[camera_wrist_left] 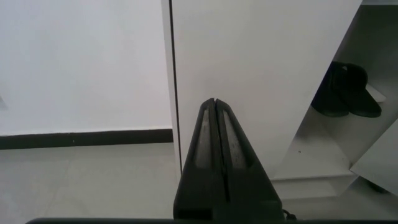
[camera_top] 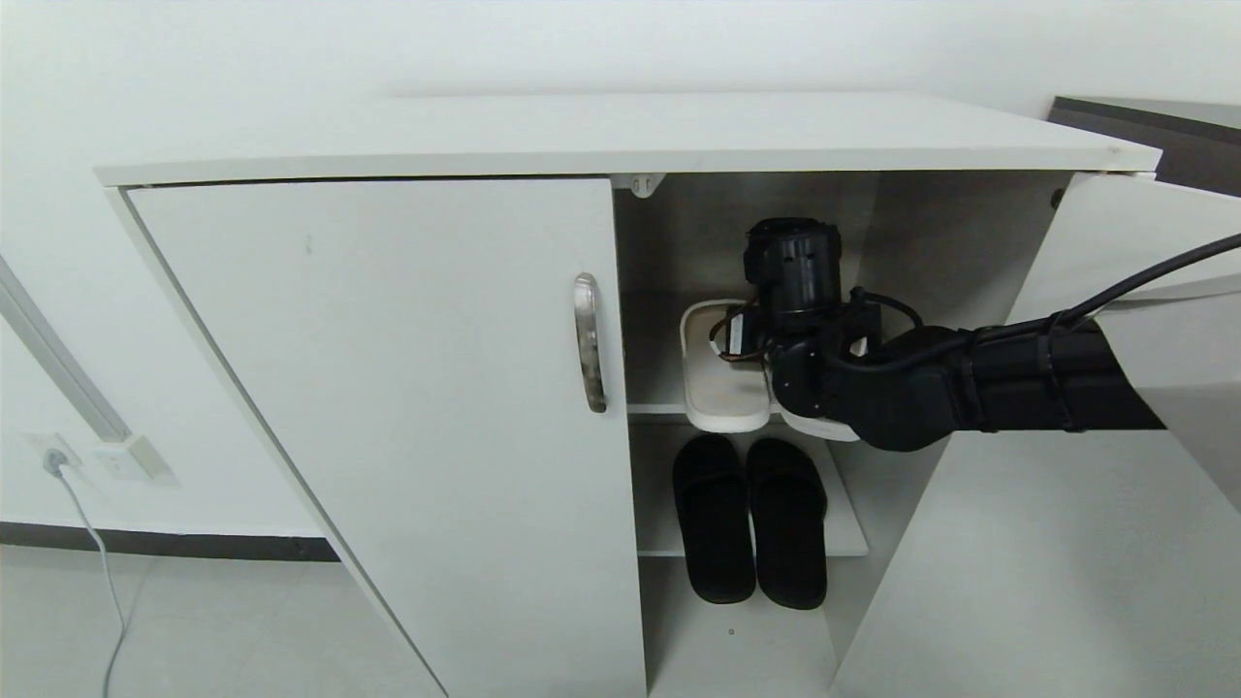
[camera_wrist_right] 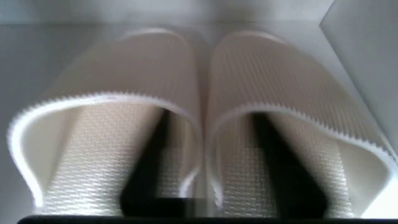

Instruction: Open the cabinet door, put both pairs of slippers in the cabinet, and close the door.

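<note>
Head view: your cabinet (camera_top: 620, 136) has its right door (camera_top: 1125, 242) open, with the white slippers (camera_top: 722, 393) on the upper shelf and the black slippers (camera_top: 751, 519) below. Left wrist view: your left gripper (camera_wrist_left: 214, 106) is pinched together, empty, before the closed door (camera_wrist_left: 249, 62). Right wrist view: your right gripper (camera_wrist_right: 208, 124) is spread wide, one finger inside each white slipper
</note>
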